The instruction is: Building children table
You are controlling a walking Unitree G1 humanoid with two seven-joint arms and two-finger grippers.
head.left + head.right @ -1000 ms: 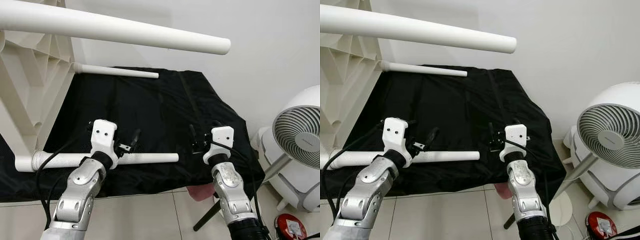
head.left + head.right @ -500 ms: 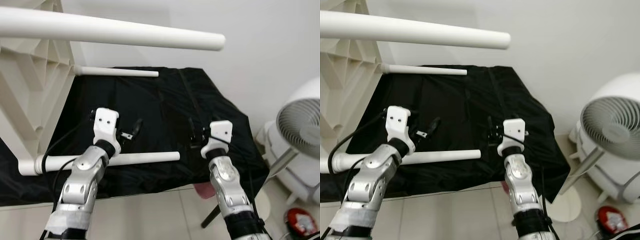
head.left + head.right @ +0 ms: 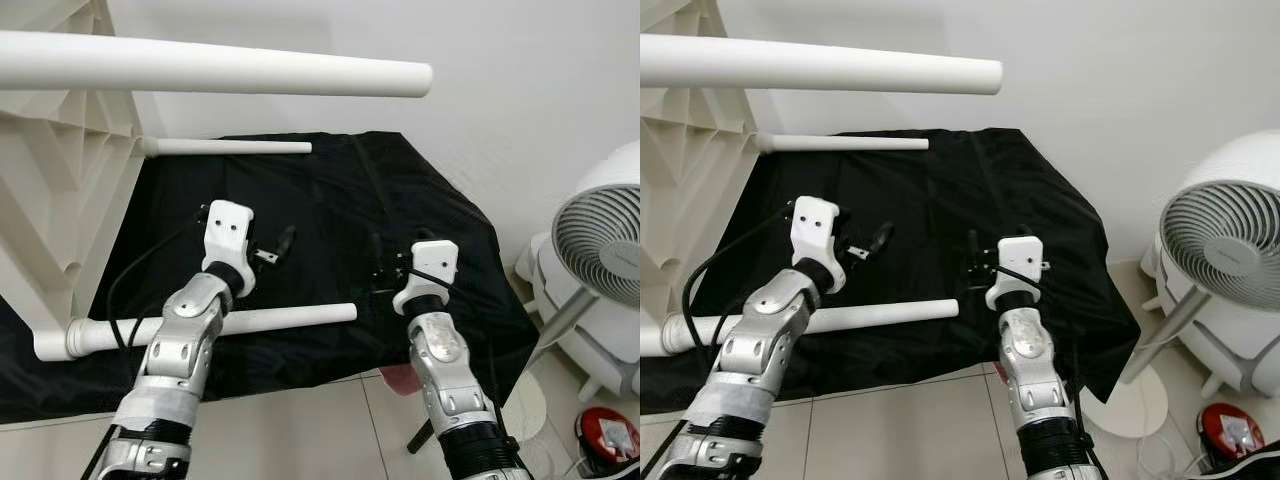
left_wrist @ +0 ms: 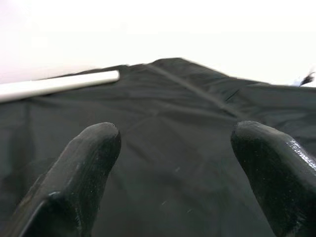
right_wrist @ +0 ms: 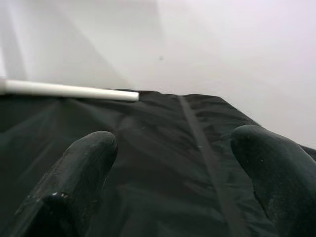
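A white children's table lies on its side at the left, its ribbed underside facing me. Three white legs stick out to the right: a top leg, a far leg and a near leg low over the black cloth. My left gripper hovers above and just beyond the near leg, open and empty. My right gripper is held past the near leg's free end, open and empty. Both wrist views look over the cloth toward the far leg.
A white pedestal fan stands on the tiled floor at the right, with a red round object beside its base. Something pink peeks out under the cloth's front edge. A white wall runs behind.
My left gripper has risen off the near leg and moved forward and to the right. The right gripper has shifted slightly left. The camera has also moved a little.
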